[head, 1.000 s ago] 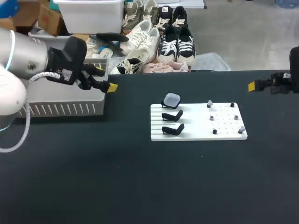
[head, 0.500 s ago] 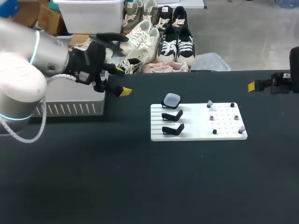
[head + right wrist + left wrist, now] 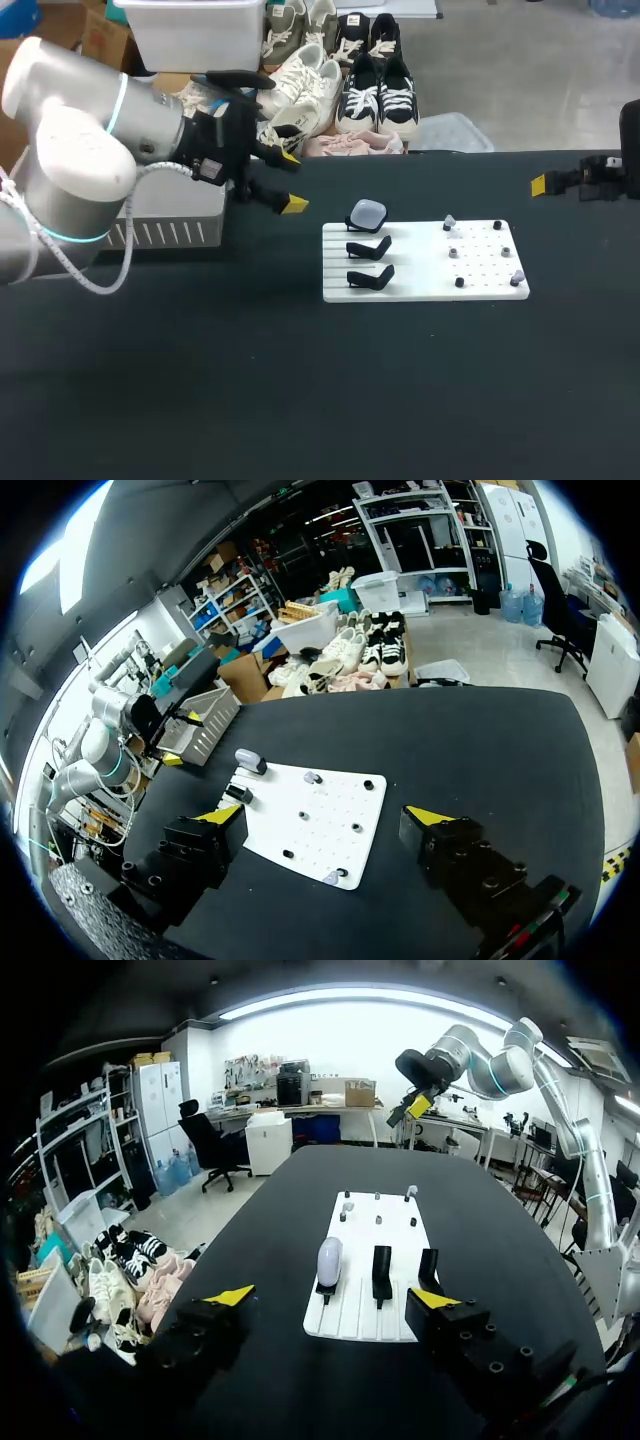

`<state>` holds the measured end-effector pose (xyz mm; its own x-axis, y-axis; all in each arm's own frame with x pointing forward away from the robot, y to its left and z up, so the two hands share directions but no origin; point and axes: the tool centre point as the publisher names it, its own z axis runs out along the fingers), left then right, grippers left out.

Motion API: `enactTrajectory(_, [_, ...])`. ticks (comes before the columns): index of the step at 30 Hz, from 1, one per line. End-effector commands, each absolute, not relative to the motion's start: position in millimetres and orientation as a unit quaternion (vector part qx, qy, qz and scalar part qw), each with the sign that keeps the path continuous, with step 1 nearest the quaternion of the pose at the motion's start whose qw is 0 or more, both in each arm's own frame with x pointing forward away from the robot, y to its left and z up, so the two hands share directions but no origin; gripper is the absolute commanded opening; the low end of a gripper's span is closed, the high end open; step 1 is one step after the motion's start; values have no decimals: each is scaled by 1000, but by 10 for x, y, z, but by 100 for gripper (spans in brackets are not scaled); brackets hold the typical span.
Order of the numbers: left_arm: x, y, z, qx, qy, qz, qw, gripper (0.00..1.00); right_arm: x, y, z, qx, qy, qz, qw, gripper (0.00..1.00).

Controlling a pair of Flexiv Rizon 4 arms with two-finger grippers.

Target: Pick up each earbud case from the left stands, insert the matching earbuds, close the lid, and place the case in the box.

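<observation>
While left gripper [image 3: 332, 1297] hovers, earbud case [image 3: 329, 1261] sits seemingly ahead.

We are holding our left arm [image 3: 80, 170] in from the left side, its wrist angling toward the middle and slightly downward. The left end effector [image 3: 292, 182] is gaping, its yellow tips well apart. Our right arm [image 3: 603, 178] is sitting at the far right edge. The right end effector [image 3: 323, 815] is pointing inward, its fingers likewise spreading wide.
</observation>
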<state>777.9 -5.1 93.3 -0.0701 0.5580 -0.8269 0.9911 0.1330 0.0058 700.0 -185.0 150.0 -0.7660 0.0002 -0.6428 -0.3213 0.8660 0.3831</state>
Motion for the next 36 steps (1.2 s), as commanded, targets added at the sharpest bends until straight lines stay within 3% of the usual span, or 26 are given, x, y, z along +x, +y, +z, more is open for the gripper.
enactTrajectory(1, [7903,-164,820,601,647,-339,326,100,7000,-1850,1500,-88,908,243,330,100])
enactTrajectory(11, [7900,-330,672,601,638,-359,320,100,7000,-1850,1500,-88,908,243,330,100])
enactTrajectory(12, [7895,-345,655,602,636,-361,321,96,7000,-1850,1500,-88,908,243,330,100])
enactTrajectory(13, [7891,-371,629,604,633,-359,326,70,7000,-1850,1500,-88,908,243,330,100])
enactTrajectory(14, [7889,-388,612,604,632,-358,328,63,7000,-1850,1500,-88,908,243,330,100])
enactTrajectory(15, [7889,-400,603,604,632,-358,328,65,7000,-1850,1500,-88,908,243,330,100])
enactTrajectory(17, [7889,-436,574,604,631,-358,330,89,7000,-1850,1500,-88,908,243,330,100])
enactTrajectory(21, [7899,-501,509,603,629,-356,337,99,7000,-1850,1500,-88,908,243,330,100])
enactTrajectory(25, [7945,-557,472,595,629,-362,345,100,7000,-1850,1500,-88,908,243,330,100])
enactTrajectory(30, [7956,-624,436,596,622,-366,353,92,7000,-1850,1500,-88,908,243,330,100])
enactTrajectory(36, [7927,-674,361,601,616,-371,350,94,7000,-1850,1500,-88,908,243,330,100])
